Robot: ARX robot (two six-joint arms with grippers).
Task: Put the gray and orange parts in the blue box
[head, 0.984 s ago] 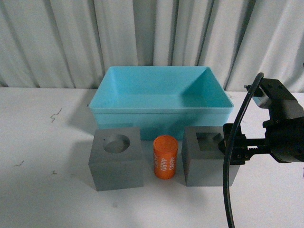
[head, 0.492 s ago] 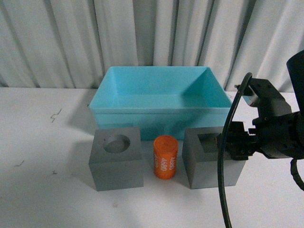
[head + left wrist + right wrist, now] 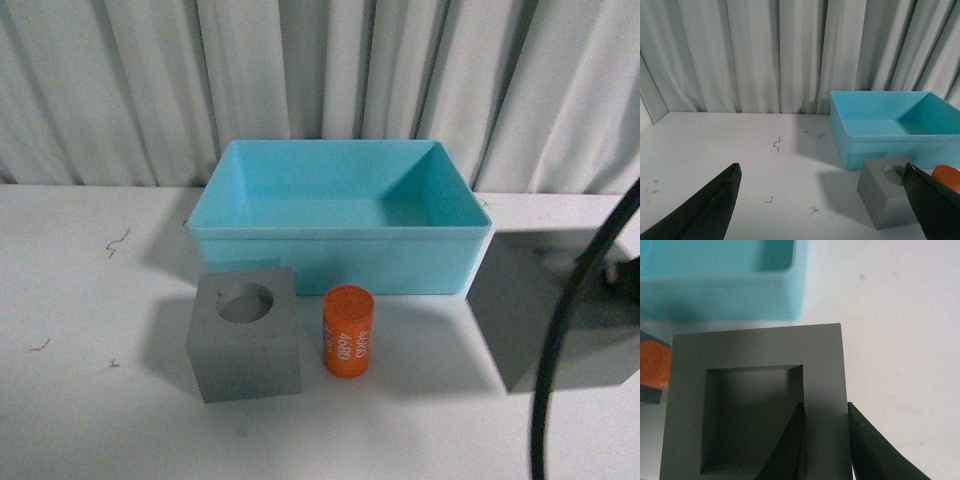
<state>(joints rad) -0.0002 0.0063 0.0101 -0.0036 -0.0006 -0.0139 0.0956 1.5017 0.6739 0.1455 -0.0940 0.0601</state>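
The right end effector (image 3: 824,409) is narrowed onto one wall of the matte gray cube with a rectangular recess (image 3: 755,347), one finger inside the recess and one outside. The left end effector (image 3: 821,170) hangs wide and empty, well apart from the parts.

In the front view the gripped cube looms blurred at 3 o'clock from the orange cylinder printed "4680" (image 3: 348,331), apparently off the white surface (image 3: 100,300). The matte gray cube with a round recess (image 3: 248,345) stands at the cylinder's 9 o'clock, and the light turquoise plastic box (image 3: 340,262) at its 12 o'clock.

The box holds nothing yet: one part is in hand and two wait. Half a second ago this cube stood just beside the cylinder, and now it has risen.
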